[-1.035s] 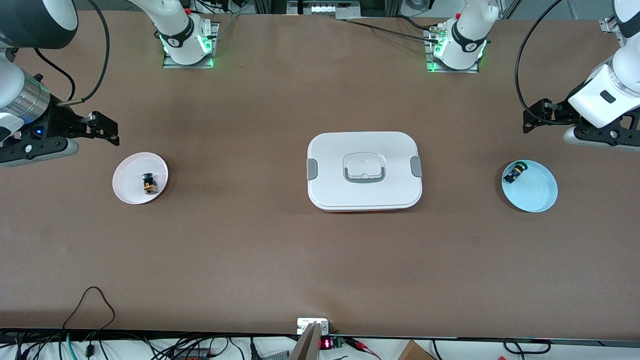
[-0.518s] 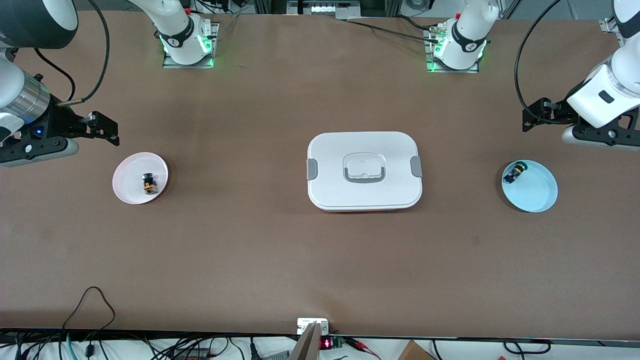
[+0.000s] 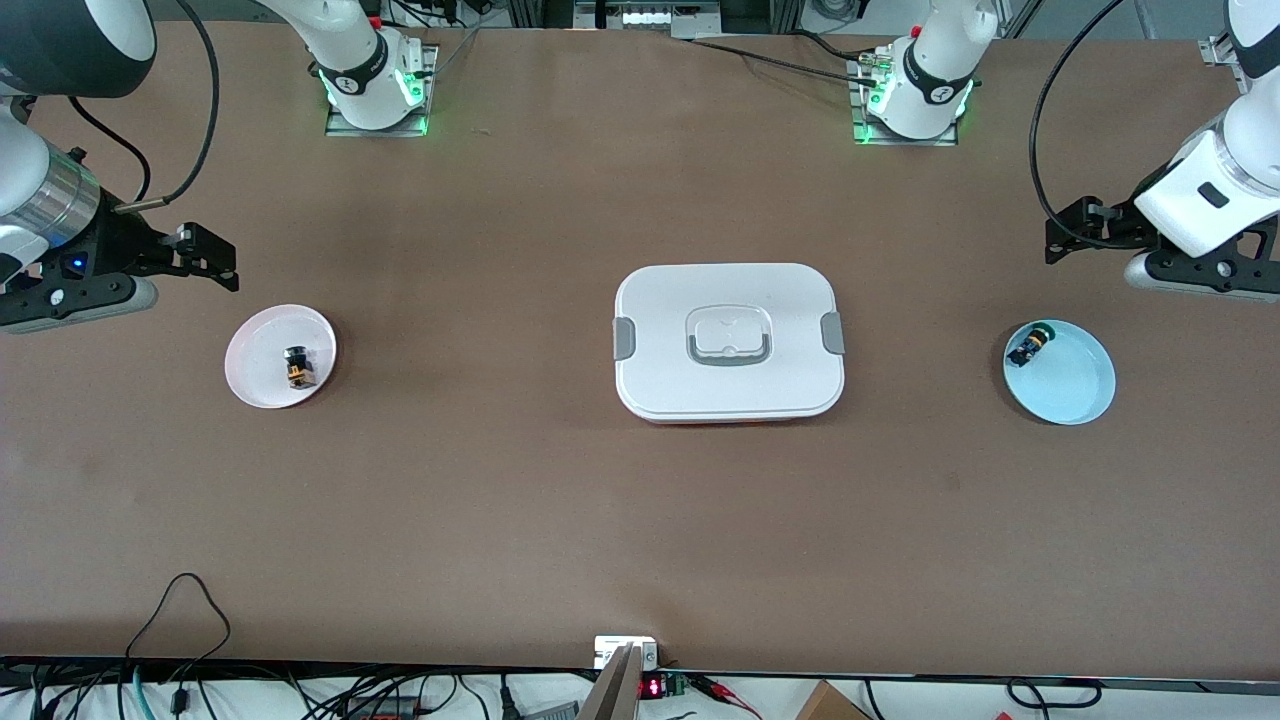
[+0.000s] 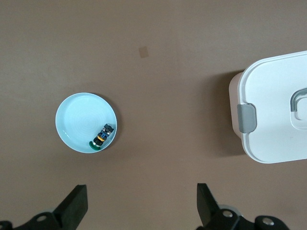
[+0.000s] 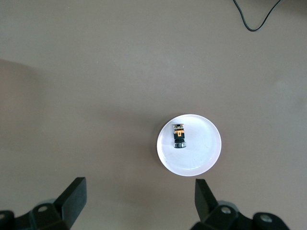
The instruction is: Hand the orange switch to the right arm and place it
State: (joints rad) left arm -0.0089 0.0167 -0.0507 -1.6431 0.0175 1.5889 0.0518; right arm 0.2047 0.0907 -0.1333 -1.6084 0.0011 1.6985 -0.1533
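The orange switch [image 3: 296, 367], a tiny black cylinder with an orange band, lies on its side in a pale pink dish [image 3: 258, 385] toward the right arm's end of the table. In the right wrist view the orange switch [image 5: 179, 135] lies in that dish [image 5: 204, 153]. My right gripper [image 3: 214, 256] hangs open and empty over bare table beside the dish; in its own view the right gripper [image 5: 140, 186] holds nothing. My left gripper [image 3: 1066, 234] is open and empty over the table near a light blue dish [image 3: 1078, 388]. Nothing sits in the left gripper [image 4: 141, 191] in the left wrist view.
A black switch with a green cap [image 3: 1030, 347] lies in the blue dish [image 4: 76, 120], where the left wrist view shows the same switch [image 4: 102, 137]. A white lidded box [image 3: 780, 385] with grey latches stands mid-table, its corner [image 4: 273, 110] in the left wrist view. A cable [image 5: 256, 19] lies on the table.
The left arm's hand has not moved in the front view. The right arm, both switches and both dishes have not moved.
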